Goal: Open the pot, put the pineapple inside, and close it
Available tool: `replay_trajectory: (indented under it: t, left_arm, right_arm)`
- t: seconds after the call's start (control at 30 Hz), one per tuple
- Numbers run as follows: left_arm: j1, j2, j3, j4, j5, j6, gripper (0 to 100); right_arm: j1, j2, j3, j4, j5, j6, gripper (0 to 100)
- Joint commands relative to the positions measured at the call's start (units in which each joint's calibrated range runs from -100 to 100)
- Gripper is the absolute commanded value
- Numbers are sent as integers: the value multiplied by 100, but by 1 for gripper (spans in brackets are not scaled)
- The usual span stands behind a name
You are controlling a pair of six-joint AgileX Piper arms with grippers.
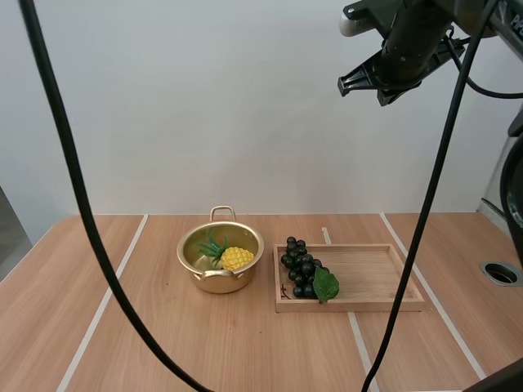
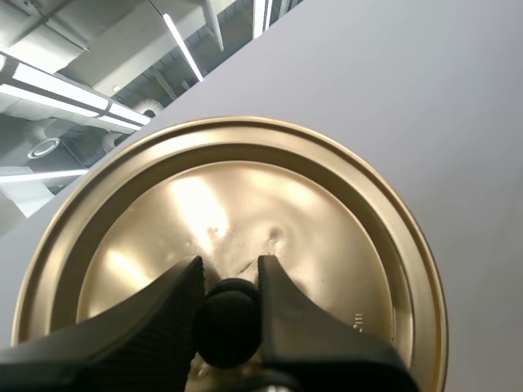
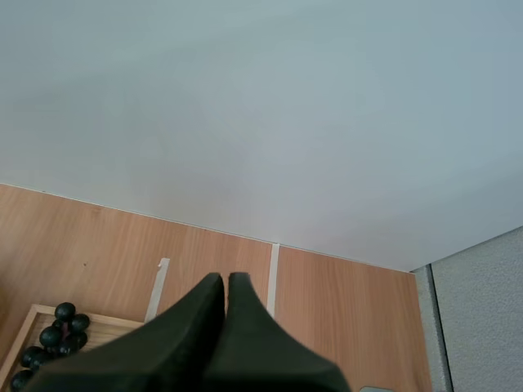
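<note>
The left gripper [image 2: 229, 268] is clenched on the small black round knob [image 2: 229, 322] of the brass-coloured round metal lid [image 2: 245, 196], its fingers pinching the knob from both sides, and the lid stands against a grey wall. The right gripper [image 3: 226, 284] grasps nothing: its fingers lie pressed together as one wedge. In the high view it hangs in the upper right of the frame, well above the pale wooden table [image 1: 163, 327].

The likely trouble is the grip itself. A round knob held at two narrow contacts could let the lid swivel or slip on the way down, so that it lands tilted on the rim. The crown of green leaves may also foul the lid if it stands higher than the rim, which cannot be told from here.

The golden two-handled metal pot [image 1: 221, 282] sits uncovered at the lower centre of the frame. Inside it lies the small yellow toy pineapple [image 1: 235, 258], on its side with its leaves pointing to the left. Just beside the pot, to the right, a shallow wooden tray [image 1: 376, 273] holds a bunch of dark grapes [image 1: 300, 269].
</note>
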Motion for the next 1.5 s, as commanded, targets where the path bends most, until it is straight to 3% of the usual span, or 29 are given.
replay_trajectory:
  t: [0.0,0.17,0.43,0.73,0.97,1.27,1.47]
  left_arm:
    - [4,128,163,-113,34,-66,0]
    - [4,307,556,-457,51,-191,0]
    - [4,649,1646,-808,-71,-141,0]
    - [4,754,3296,-1389,-1342,175,0]
    - [4,769,4510,-1858,-2283,549,0]
    - [4,1184,5857,-1996,-2839,783,0]
    - [4,1465,6321,-2535,-3068,1196,0]
  right_arm:
    - [-128,-176,-8,332,-50,42,0]
    - [-234,-491,419,730,-215,-69,0]
    - [-234,-1325,1774,772,-1422,-69,0]
    - [-250,-1779,3493,666,-3040,-69,0]
    - [-517,-1780,4410,842,-4167,-52,0]
    - [-536,-1780,4881,843,-4868,-52,0]
    - [-536,-1730,4930,820,-4987,-70,0]
